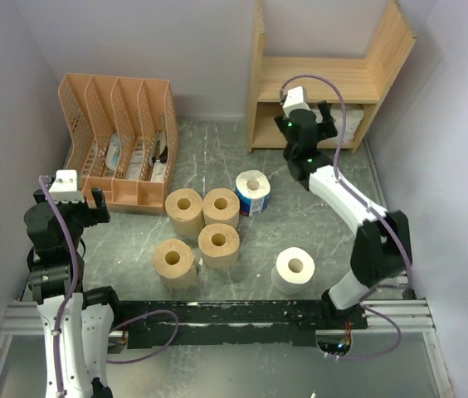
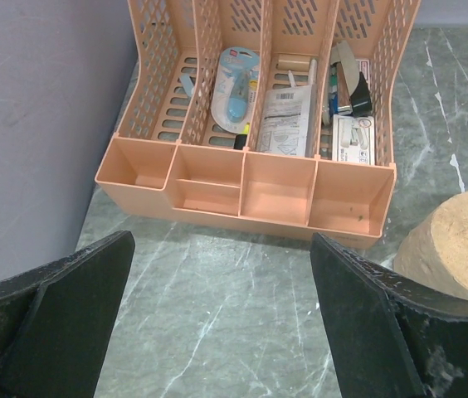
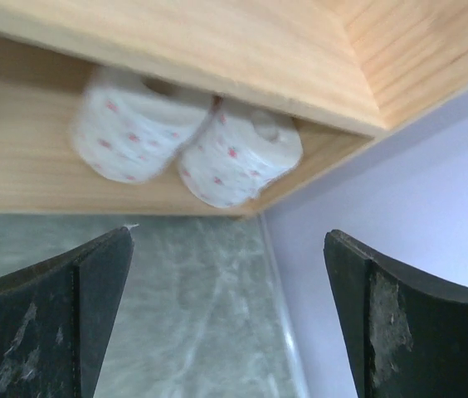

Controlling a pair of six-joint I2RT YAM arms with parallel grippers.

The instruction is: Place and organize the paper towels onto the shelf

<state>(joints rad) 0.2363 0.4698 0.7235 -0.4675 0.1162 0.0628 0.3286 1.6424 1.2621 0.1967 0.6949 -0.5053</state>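
The light wood shelf [image 1: 317, 79] stands at the back right. Two white paper towels with small red marks [image 3: 134, 124] [image 3: 238, 153] lie side by side at the right end of its lower tier [image 3: 43, 178]. On the table stand four tan rolls [image 1: 184, 207] [image 1: 221, 206] [image 1: 219, 243] [image 1: 174, 261], a white roll with blue marking [image 1: 253, 191] and a plain white roll [image 1: 294, 269]. My right gripper [image 1: 327, 124] [image 3: 226, 307] is open and empty just in front of the lower tier. My left gripper [image 1: 95, 209] [image 2: 221, 307] is open and empty over bare table, with a tan roll [image 2: 462, 245] to its right.
An orange-pink four-slot file organizer [image 1: 122, 141] [image 2: 251, 178] holding stationery stands at the back left, just beyond my left gripper. Pale walls close in the left, back and right sides. A black rail [image 1: 242, 319] runs along the near edge.
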